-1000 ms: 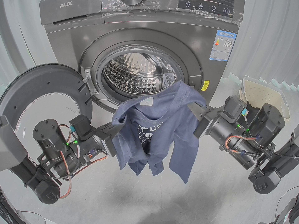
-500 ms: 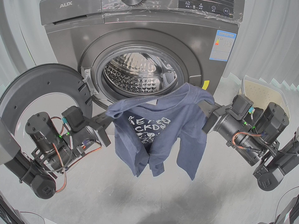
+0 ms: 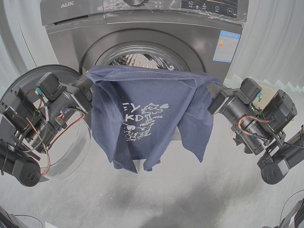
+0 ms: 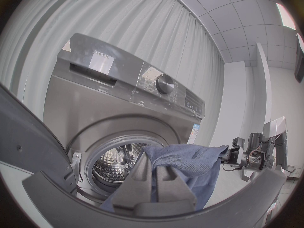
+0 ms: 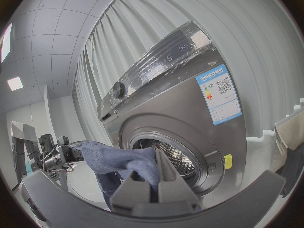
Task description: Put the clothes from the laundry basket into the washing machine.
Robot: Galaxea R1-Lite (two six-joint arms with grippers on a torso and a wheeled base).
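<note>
Both arms have lifted and spread, so the blue T-shirt hangs taut before the washing machine drum at 12 o'clock, the left hand and right hand each clamped on a shoulder; pushed in this wide, it could catch on the rim

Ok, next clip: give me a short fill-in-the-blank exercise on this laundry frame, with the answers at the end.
1. The blue T-shirt is stretched between the left claw and the right claw; the number of claws shut on it is ____.
2. The washing machine's door stands ____.
3. The print on the T-shirt is ____ in colour.
4. The laundry basket is on the robot's ____ side.
Answers: two; open; white; right.
</note>
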